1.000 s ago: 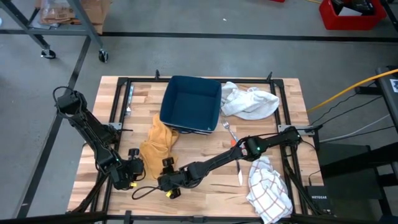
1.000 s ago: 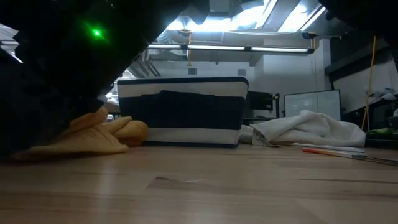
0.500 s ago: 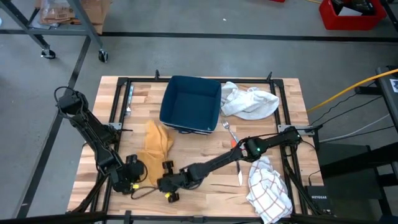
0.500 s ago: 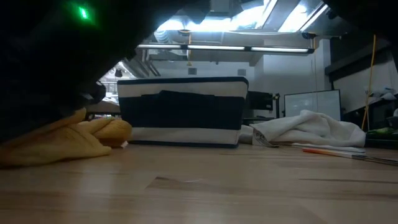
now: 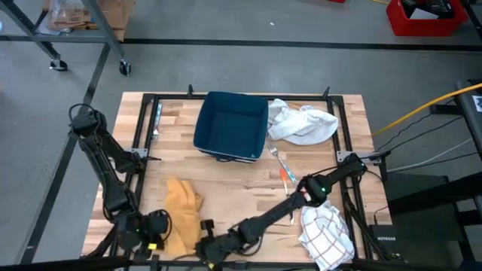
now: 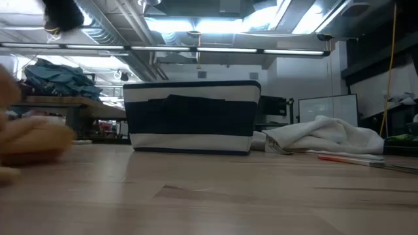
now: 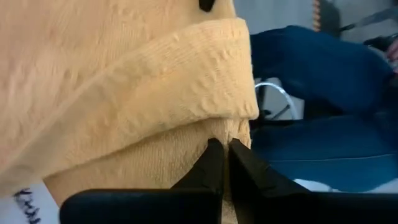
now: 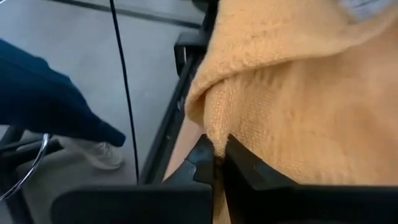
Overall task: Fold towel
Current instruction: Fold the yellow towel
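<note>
Both hands are pinched tight on the yellow towel (image 5: 181, 214), which is held up by its near end at the near edge of the worktop (image 5: 233, 181), well apart from the blue bin (image 5: 231, 126) behind it. The left hand (image 7: 222, 163) has its fingers closed on a fold of the cloth, and the right hand (image 8: 217, 167) grips another edge just beside it, both raised at the front rim. This looks like the spreading step: two corners caught so the cloth can be drawn out flat before any fold. The next move likely calls for parting the hands evenly, keeping the cloth clear of the checked cloth (image 5: 325, 233) and white cloth (image 5: 301, 122) nearby
</note>
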`<move>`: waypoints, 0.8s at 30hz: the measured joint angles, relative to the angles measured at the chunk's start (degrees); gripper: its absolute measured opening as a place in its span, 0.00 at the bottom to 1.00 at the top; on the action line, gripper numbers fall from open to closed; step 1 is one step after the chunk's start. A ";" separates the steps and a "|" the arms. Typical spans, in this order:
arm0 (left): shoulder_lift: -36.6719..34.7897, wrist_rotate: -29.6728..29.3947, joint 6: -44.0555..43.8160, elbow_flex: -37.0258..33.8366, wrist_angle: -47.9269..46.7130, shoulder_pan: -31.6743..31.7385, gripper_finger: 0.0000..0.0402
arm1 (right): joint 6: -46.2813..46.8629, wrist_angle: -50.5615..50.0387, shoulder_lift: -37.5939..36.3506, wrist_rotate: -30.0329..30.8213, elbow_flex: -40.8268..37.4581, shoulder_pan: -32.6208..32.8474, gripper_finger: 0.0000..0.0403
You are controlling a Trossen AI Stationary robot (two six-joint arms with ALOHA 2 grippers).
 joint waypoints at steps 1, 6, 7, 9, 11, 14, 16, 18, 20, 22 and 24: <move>0.03 -0.19 0.00 0.96 0.00 -0.32 0.00 | -0.01 -0.32 -0.76 1.53 0.00 0.46 0.03; 0.13 -1.04 0.06 4.40 0.04 -0.83 0.00 | -0.03 -0.66 -4.64 7.64 0.03 1.69 0.04; 0.13 -1.10 0.54 4.75 0.08 -0.85 0.00 | -0.03 -0.65 -5.29 8.83 0.07 1.91 0.05; 0.13 -1.82 1.49 5.26 -0.52 -0.83 0.01 | -0.05 -0.61 -6.07 10.90 0.07 1.78 0.06; 0.13 -2.54 2.46 5.49 -0.57 -0.81 0.00 | -0.24 -0.59 -6.28 11.99 0.07 1.35 0.05; -0.11 -3.28 2.02 5.50 -2.20 -0.81 0.00 | -0.15 -0.53 -6.28 11.81 0.07 -0.07 0.04; -0.43 -4.52 0.06 5.50 -4.18 -0.81 0.00 | 0.56 -0.89 -6.28 11.77 0.07 -0.89 0.04; -0.98 -5.70 -1.60 5.50 -6.05 -0.87 0.00 | 1.09 -0.58 -6.28 12.04 0.07 -1.57 0.04; -1.73 -6.70 -2.58 5.50 -8.08 -0.88 0.00 | 1.24 0.33 -6.28 12.89 0.07 -2.19 0.05; -2.77 -7.76 -3.86 5.50 -10.70 -0.87 0.00 | 1.79 0.58 -6.29 12.96 0.07 -2.93 0.06; -4.10 -8.85 -5.46 5.50 -13.50 -0.90 0.00 | 3.46 0.45 -6.30 11.96 0.07 -3.57 0.05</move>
